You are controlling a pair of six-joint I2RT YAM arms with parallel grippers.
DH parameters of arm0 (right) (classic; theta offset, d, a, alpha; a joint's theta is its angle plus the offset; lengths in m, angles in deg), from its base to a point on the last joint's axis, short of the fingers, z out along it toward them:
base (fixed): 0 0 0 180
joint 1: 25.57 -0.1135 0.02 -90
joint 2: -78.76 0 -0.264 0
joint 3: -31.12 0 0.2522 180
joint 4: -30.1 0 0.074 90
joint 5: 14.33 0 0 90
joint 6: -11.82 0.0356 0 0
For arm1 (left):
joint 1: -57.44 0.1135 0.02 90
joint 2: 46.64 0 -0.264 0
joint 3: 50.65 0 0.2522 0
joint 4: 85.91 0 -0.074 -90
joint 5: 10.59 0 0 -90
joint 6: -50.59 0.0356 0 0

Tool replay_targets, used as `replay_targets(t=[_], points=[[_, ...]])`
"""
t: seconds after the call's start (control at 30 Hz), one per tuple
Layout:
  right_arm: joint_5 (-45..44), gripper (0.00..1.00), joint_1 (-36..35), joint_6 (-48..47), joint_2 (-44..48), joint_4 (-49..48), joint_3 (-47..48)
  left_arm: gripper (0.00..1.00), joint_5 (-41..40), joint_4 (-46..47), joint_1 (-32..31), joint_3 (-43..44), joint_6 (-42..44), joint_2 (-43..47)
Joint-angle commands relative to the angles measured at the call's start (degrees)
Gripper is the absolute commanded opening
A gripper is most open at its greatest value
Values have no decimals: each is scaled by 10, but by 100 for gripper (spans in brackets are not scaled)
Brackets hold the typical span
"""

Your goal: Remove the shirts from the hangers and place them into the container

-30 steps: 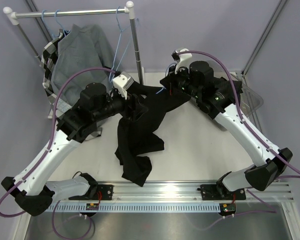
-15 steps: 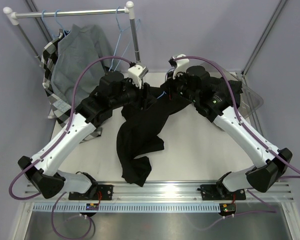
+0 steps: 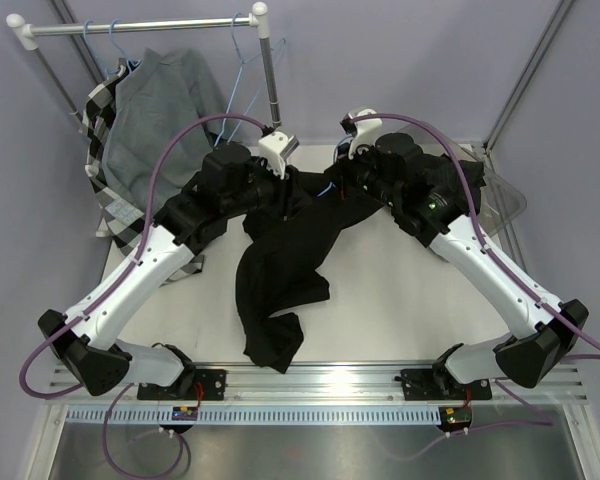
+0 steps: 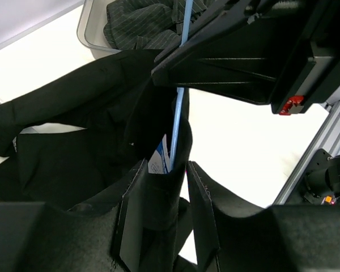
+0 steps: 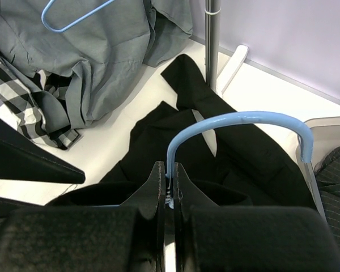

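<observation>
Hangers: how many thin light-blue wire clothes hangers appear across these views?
4: two hangers hooked at the left of the white rail, one empty hanger near its right end, one hanger pinched in the right end effector. Fabric may hide more.

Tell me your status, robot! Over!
Right gripper shut on hanger hook. Left gripper astride shirt collar, grip unclear. Shirt not off hanger yet. Own right arm between shirt and tub.

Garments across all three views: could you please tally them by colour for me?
Black shirt: 1
Grey shirt: 1
Black-and-white checked shirt: 1
Dark pinstriped garment in the container: 1
Total: 4
</observation>
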Motion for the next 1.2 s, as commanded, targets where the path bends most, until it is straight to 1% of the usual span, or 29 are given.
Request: replay_targets(t=[0.0,0.13,0.23,0.27,0.33,0.37,0.4,0.43,0.57,0.67,0.7,0.8,0.93,1.03,1.07,1.17], points=[[-25,0,-6,-13,24,-28,5,37,25,22,-3,-3,5,11],[-30,0,-6,-13,24,-29,6,35,29,21,-3,-6,4,11],[-32,0,-6,-13,26,-28,6,28,29,22,-3,-7,5,10],[-32,0,-6,-13,26,-28,6,22,29,22,-3,-6,5,10],[-35,0,-6,-13,26,-28,3,15,29,21,-3,-6,5,10],[-41,0,-6,-13,27,-28,0,5,25,21,-4,-4,5,11],[-41,0,-6,-13,28,-28,-1,0,21,21,-3,-5,5,13],[-49,0,-6,-29,31,-27,-3,0,15,21,-4,-6,6,16],[-86,0,-6,-36,46,-24,-17,0,-24,9,-3,-18,21,47],[-123,0,-5,-44,55,-14,-23,0,-97,-14,-2,-35,26,72],[-140,0,-6,-48,58,-12,-25,0,-127,-15,-2,-53,26,93],[-173,0,-3,-47,66,-2,-31,0,-162,-15,-1,-84,26,137],[-182,0,18,-26,74,17,-34,0,-216,-28,-1,-118,26,188],[-177,0,31,-15,88,23,-37,0,-233,-33,-1,-158,19,228],[-176,0,38,5,91,23,-38,0,-232,-33,-1,-170,17,239],[-179,0,41,20,103,27,-33,0,-233,-37,-1,-209,3,272]])
